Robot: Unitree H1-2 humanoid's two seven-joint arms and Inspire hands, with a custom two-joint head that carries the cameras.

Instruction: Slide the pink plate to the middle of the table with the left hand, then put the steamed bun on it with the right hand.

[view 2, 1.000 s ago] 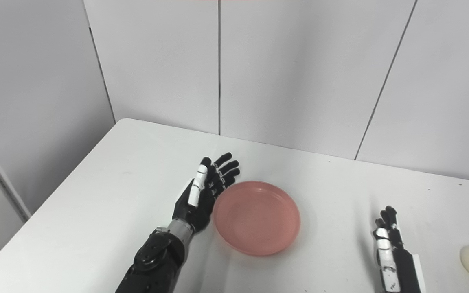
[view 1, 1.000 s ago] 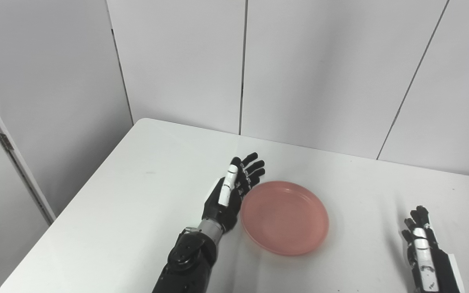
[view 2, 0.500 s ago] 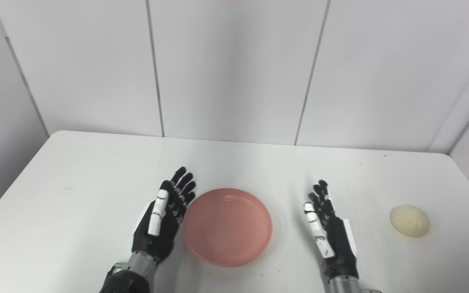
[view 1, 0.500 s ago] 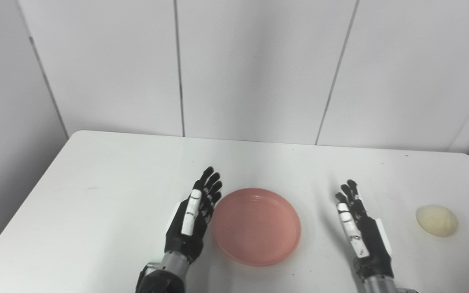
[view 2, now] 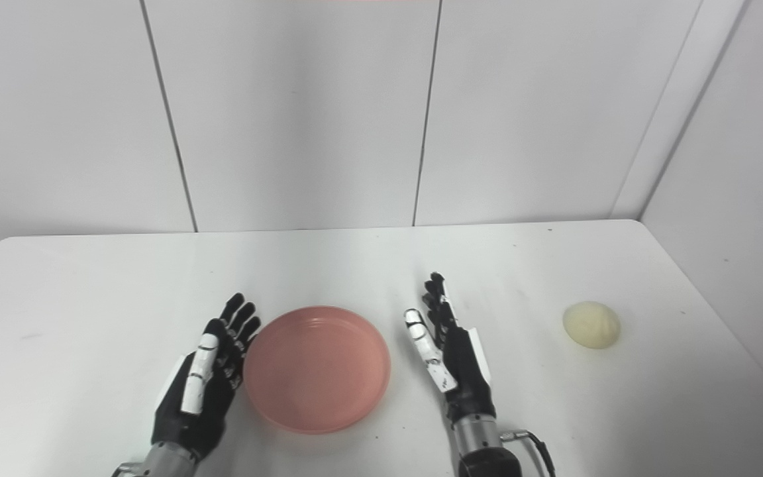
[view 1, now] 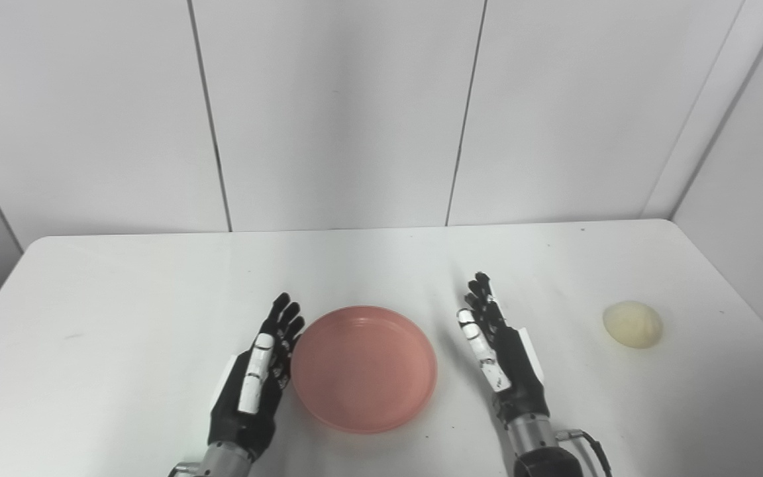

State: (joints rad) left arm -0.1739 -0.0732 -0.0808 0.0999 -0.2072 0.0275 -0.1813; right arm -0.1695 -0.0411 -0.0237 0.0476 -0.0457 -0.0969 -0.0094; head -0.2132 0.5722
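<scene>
A round pink plate (view 1: 363, 368) lies flat near the middle of the white table (view 1: 156, 291). My left hand (view 1: 254, 381) stands on edge, open, fingers straight, right beside the plate's left rim. My right hand (view 1: 501, 354) is open and empty, on edge, a little to the right of the plate and apart from it. A pale cream steamed bun (view 1: 632, 324) sits on the table at the far right, well clear of my right hand. It also shows in the right eye view (view 2: 591, 324).
White wall panels (view 1: 335, 112) stand close behind the table's far edge. A side wall (view 1: 759, 199) runs along the table's right edge, close to the bun.
The camera has swung to the right, bringing the bun and the table's right edge into view. My right hand has come up beside the plate. The plate and left hand show no clear move.
</scene>
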